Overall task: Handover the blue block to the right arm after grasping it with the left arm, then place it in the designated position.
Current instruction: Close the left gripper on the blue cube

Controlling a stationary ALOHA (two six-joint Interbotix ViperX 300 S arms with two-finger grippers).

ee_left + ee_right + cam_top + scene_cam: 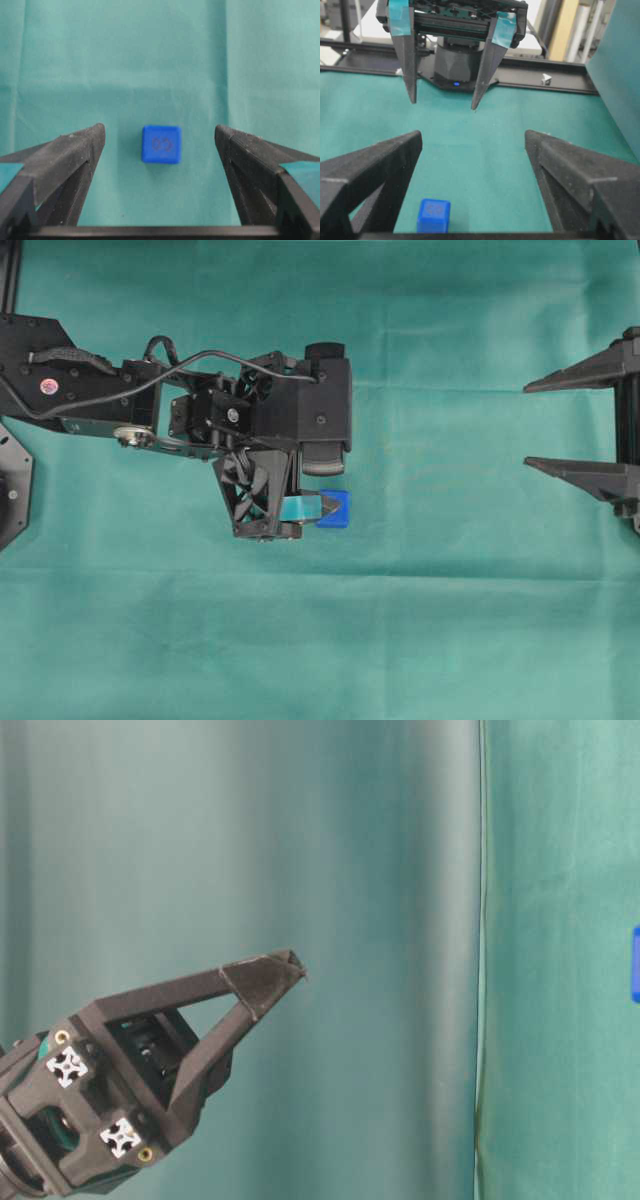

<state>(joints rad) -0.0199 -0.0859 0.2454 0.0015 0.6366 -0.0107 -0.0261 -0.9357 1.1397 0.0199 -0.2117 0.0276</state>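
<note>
Presently, findings run from the left of the overhead view to the right.

Left arm (120, 390): black, reaching in from the left edge over the green cloth (450, 620) that covers the desk; a black cable loops along its upper side.

Left tool (322, 472): pointed down toward the cloth, fingers spread wide and holding nothing. Teal tape pads show on the fingers (410, 55) in the right wrist view, where this tool (443, 103) hangs with its tips clear above the cloth.

Blue block (334, 508): lying on the cloth, partly covered from above by one teal-taped finger. In the left wrist view the blue block (161, 144) sits between the two spread fingers (75, 150), apart from both, with a faint figure embossed on its top face.

Block seen from the right wrist: the blue block (433, 215) lies low in the picture, nearer the finger on that picture's left, untouched.

Right arm (630, 430): only its end shows at the right edge, well apart from the block.

Right tool (527, 426): plain black fingers spread wide, level, pointing left, holding nothing.

Table-level view: one black tool (295, 963) shows at lower left; a blue sliver (635, 963) sits at the right edge.

Designated position: cannot tell; no marks can be made out on the cloth.
</note>
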